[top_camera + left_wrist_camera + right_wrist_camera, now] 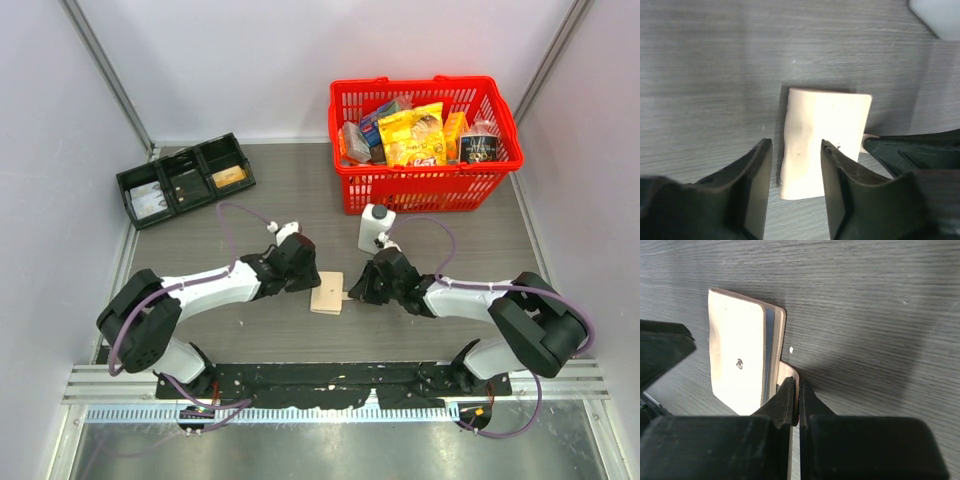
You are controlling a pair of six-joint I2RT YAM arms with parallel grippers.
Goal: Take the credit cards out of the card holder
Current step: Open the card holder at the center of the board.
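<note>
Barely begun — card holder [327,297] closed on the tabletop [300,200], right fingers [787,400] pinching its tab [787,371], left fingers [760,170] spread — no cards out.

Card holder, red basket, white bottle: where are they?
card holder [326,295], top view, middle of its tan cover.
red basket [420,188], top view, front wall.
white bottle [376,228], top view, its body.

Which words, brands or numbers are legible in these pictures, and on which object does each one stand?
No text can be read.
On the packets in the basket: print too small.
On the bottle: no label in view.
On the card holder: small stamped mark, illegible.
</note>
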